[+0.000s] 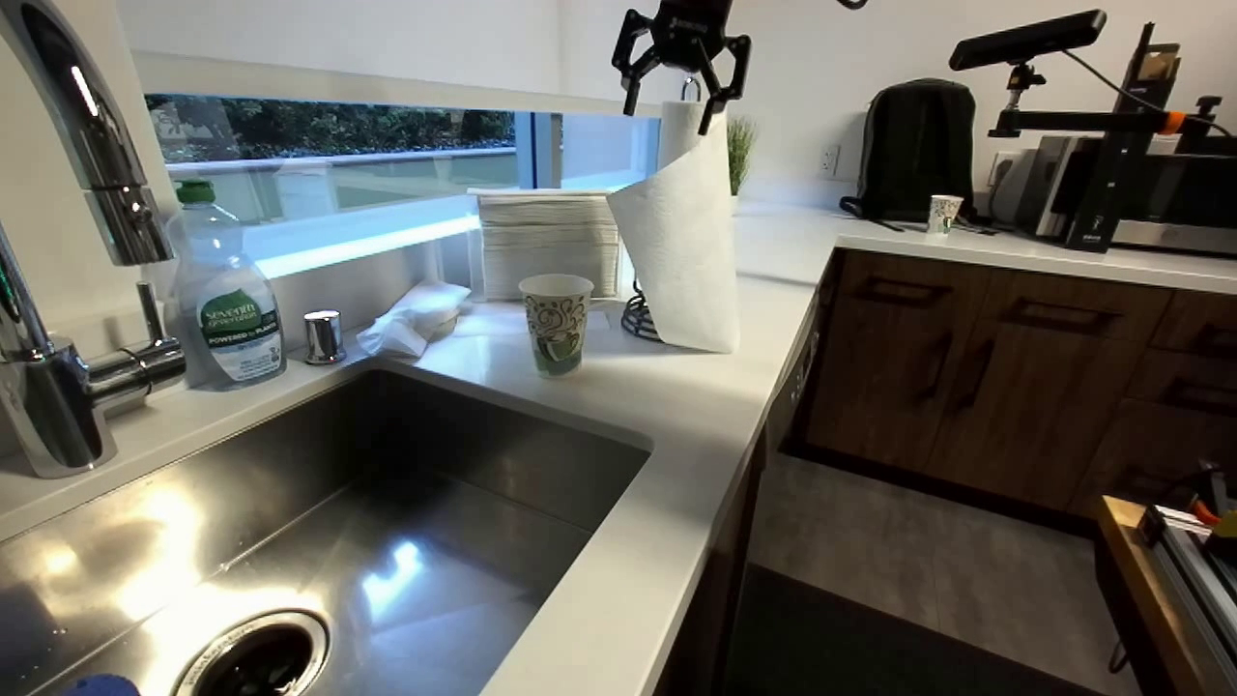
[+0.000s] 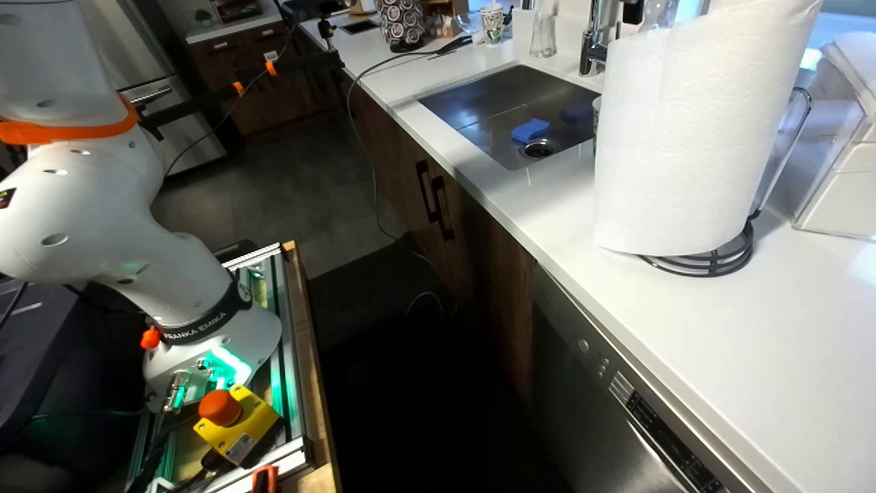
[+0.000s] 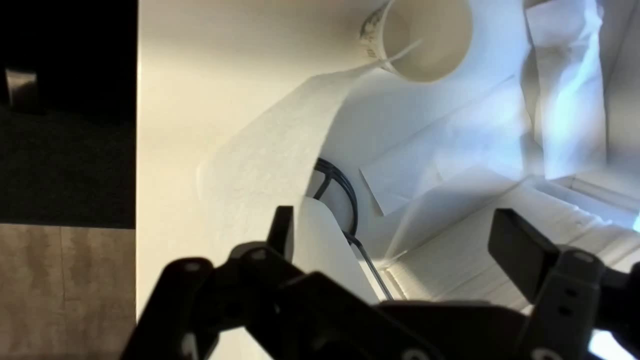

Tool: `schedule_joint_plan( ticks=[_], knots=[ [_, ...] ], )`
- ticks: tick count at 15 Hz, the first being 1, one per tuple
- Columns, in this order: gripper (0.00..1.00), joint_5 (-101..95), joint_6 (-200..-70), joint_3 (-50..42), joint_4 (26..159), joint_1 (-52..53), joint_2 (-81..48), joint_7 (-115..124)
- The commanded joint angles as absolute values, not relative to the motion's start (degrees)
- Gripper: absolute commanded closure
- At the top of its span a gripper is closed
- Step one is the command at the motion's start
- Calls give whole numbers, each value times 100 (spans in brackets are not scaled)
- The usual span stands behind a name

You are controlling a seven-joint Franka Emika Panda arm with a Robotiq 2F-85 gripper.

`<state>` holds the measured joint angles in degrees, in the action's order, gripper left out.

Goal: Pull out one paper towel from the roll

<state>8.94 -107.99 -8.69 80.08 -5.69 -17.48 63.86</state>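
The black hand [image 1: 667, 121] is high up by the top of the white roll [image 1: 678, 128], its two fingers [image 3: 519, 251] wide apart. The roll stands on the worktop [image 1: 691, 406]. The paper towel [image 1: 684, 256] hangs from it, partly unrolled, with one corner sticking out. A paper cup [image 1: 558, 324] stands near.

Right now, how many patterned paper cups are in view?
3. One patterned cup stands by the sink near the roll; another cup is near the backpack; the third cup, in an exterior view, is past the sink. More may be hidden.
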Motion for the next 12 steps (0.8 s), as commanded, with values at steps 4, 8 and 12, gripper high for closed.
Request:
schedule_joint_plan(
  ticks=[4, 8, 12],
  knots=[
    [0, 175, -11103, -1001, 8248, -380, -1587, 7644],
    [0, -617, -10486, -1017, 8151, -294, -1517, 7874],
    [0, -842, -9888, -937, 8106, -299, -1582, 7806]
  ],
)
